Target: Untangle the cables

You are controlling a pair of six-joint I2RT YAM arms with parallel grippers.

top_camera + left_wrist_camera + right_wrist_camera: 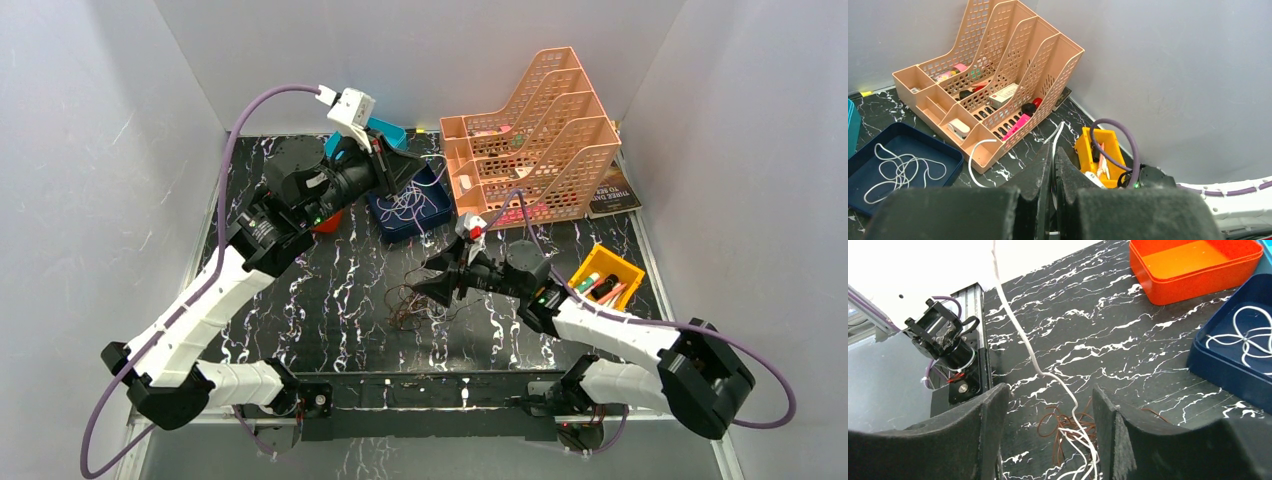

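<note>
**Right gripper over the tangle, left gripper holding one strand up**

Farther from the lens, the right gripper [1048, 397] stands with its fingers apart just above the cables [1073, 432], a brown-and-white tangle lying on the desk [1108, 325]. The left gripper [1054, 150], fingers together, pinches a white cable [1015, 320] that rises from the tangle. We judge the strands light, limp and springy, best taken on a free length beside the knot. A navy tray [1218, 375] holds a coiled white strand [1248, 335]. The orange tray [1168, 290] is empty, and a yellow bin [625, 262] holds markers.
</note>
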